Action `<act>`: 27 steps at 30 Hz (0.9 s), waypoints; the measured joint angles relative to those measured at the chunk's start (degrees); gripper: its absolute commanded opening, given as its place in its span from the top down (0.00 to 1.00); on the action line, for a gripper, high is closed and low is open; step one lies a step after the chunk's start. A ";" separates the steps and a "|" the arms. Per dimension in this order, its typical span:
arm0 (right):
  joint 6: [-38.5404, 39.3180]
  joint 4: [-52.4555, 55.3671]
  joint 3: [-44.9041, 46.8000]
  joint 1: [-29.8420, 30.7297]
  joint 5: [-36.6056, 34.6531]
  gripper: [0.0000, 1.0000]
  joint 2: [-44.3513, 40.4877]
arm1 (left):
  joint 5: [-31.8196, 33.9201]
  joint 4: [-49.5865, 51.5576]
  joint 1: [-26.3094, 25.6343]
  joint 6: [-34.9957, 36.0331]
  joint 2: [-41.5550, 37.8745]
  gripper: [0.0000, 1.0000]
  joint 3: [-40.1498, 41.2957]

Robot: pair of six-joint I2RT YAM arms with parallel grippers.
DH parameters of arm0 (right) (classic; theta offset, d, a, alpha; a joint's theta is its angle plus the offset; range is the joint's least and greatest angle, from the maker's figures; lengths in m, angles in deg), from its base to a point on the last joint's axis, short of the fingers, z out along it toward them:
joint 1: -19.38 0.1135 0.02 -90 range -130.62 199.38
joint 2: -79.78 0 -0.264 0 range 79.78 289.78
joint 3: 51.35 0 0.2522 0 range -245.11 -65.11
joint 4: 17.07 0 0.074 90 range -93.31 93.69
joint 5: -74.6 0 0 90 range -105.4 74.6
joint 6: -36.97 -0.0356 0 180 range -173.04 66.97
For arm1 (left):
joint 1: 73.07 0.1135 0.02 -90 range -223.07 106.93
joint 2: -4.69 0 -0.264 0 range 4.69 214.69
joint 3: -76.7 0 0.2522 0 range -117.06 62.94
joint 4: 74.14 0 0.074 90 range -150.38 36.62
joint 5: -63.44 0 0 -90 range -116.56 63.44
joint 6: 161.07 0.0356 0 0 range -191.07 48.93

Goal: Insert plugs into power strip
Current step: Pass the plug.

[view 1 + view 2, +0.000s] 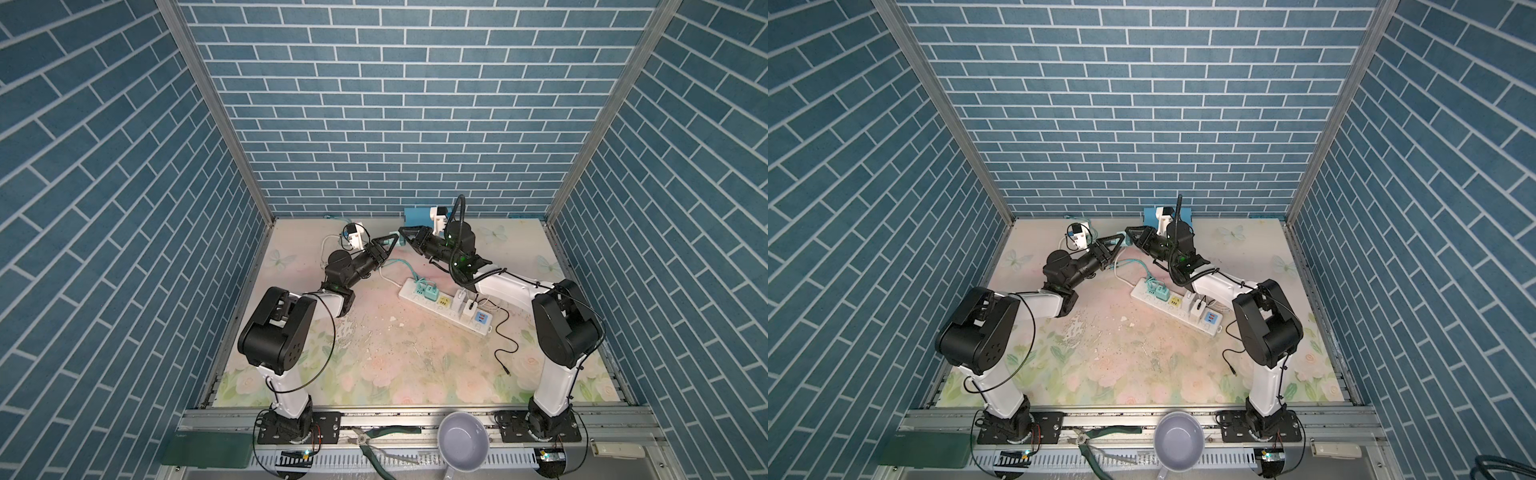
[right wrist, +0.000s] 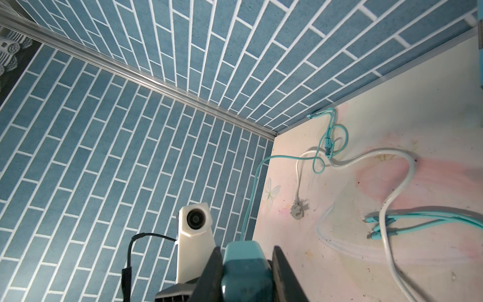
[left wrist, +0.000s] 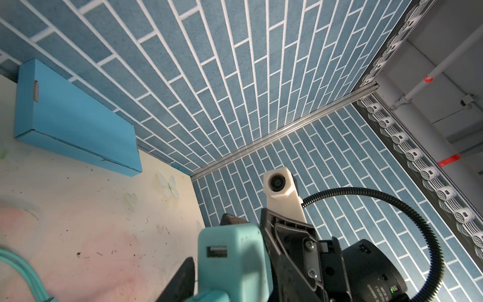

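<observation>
Past the power strip (image 1: 446, 309), toward the back wall, the right gripper (image 2: 245, 258) is clamped tight on a teal plug (image 2: 245, 277). The left gripper (image 1: 389, 241) flanks the same plug, but whether it grips I cannot tell. A blue box (image 3: 73, 117) lies close by. No single view shows the loose white cord (image 2: 413, 167) in full.

Blue brick-patterned panels (image 1: 374, 104) enclose the work cell on three sides, joined at the back corners by bare aluminium posts (image 1: 219, 112). The tabletop (image 1: 374, 361) carries a pastel print of roses and pale butterflies (image 1: 279, 261), scuffed and speckled with white flecks near its middle. An aluminium rail (image 1: 395, 417) runs along the front edge. Above the panels, the left wrist view catches a grey ceiling (image 3: 449, 23) crossed by a white pipe (image 3: 444, 65) banded in red.
</observation>
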 measured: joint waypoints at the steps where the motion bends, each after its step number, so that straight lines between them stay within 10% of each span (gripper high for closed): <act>1: 0.07 0.04 0.00 -0.04 -0.02 1.00 0.00 | -0.11 -0.26 0.17 -0.24 0.04 0.55 0.11; 17: 0.09 -1.20 0.11 -0.15 0.22 1.00 -0.04 | -2.45 -3.72 0.37 -2.32 2.67 0.57 -1.55; 27: -1.07 -2.21 0.09 -1.03 0.42 1.00 0.50 | -3.50 -3.74 0.07 -4.20 5.05 0.77 -4.33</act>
